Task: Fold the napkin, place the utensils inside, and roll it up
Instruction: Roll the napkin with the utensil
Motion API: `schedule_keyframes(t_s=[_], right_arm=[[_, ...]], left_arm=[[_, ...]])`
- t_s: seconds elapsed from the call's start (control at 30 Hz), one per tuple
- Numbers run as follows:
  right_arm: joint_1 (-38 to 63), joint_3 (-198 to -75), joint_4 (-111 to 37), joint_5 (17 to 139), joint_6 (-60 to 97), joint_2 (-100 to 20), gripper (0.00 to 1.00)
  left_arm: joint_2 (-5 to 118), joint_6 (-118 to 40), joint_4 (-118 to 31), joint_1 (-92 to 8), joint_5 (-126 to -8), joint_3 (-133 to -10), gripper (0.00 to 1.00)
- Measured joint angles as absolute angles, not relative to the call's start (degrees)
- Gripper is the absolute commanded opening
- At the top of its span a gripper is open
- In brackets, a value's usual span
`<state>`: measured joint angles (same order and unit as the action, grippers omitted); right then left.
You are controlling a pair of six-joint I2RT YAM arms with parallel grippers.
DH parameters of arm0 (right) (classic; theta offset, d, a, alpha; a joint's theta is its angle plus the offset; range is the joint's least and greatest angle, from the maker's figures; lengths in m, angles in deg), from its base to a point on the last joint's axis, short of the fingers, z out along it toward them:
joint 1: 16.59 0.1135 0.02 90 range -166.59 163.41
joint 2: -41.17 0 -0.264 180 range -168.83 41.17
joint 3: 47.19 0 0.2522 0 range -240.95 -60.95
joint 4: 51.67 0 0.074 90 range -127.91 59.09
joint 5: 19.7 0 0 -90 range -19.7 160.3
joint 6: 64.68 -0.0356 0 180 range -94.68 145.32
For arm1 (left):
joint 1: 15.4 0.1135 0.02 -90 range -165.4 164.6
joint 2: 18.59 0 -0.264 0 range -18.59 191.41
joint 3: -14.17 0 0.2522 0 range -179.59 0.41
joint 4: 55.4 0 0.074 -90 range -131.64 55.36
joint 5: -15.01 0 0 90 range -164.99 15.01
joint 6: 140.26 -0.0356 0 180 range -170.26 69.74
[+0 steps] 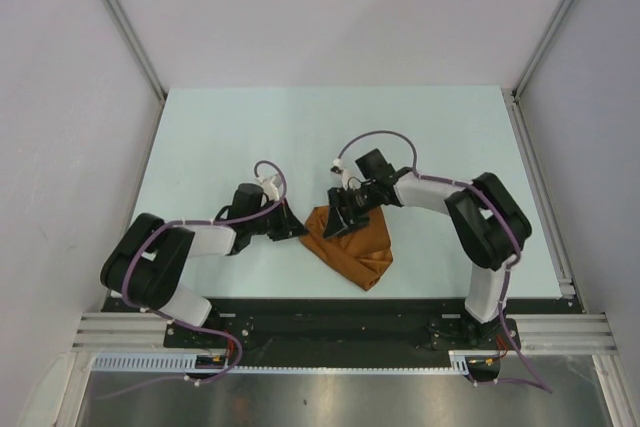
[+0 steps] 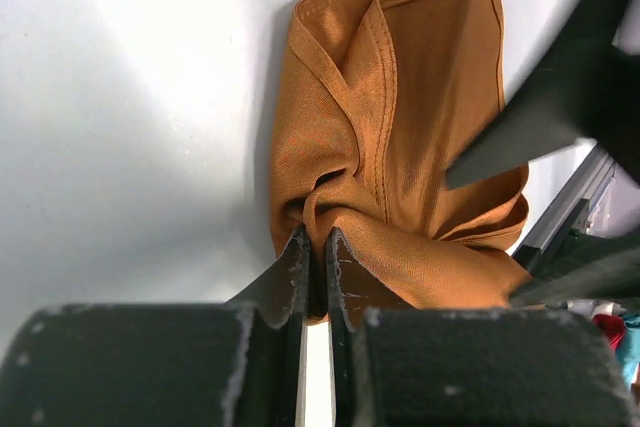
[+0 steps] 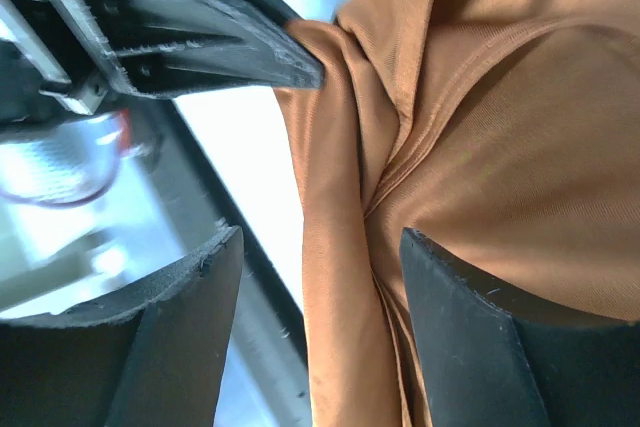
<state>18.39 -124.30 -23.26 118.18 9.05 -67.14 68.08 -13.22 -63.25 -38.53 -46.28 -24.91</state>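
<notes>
Napkin (image 1: 352,245): rust-orange, bunched, centre of table (image 1: 300,127) near front edge. Left gripper (image 2: 315,245) pinching its left corner; right gripper (image 3: 320,247) spread astride fold. Best handling: firm pinch, draw corner outward low, flatten before folding.

The napkin (image 1: 352,247) lies bunched on the tabletop (image 1: 250,137) near its front edge, just right of centre, between the two arms. The left hand (image 1: 298,231) meets the napkin's left edge. The right hand (image 1: 336,223) sits over its far left corner, just beside the left hand.
</notes>
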Motion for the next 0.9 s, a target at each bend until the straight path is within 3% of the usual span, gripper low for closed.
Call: schedule_keyframes(t_s=[0.33,0.9], right_arm=[[37.54,-120.32,-24.42,83.36,14.47,-49.64,0.68],[42.17,-117.9,-25.84,70.92,18.6,-55.97,0.63]], left_arm=[[69.09,-13.51,-58.22,-38.53,-46.23,-27.91,0.06],[69.16,-13.79,-57.06,-38.53,-46.23,-28.39,0.07]])
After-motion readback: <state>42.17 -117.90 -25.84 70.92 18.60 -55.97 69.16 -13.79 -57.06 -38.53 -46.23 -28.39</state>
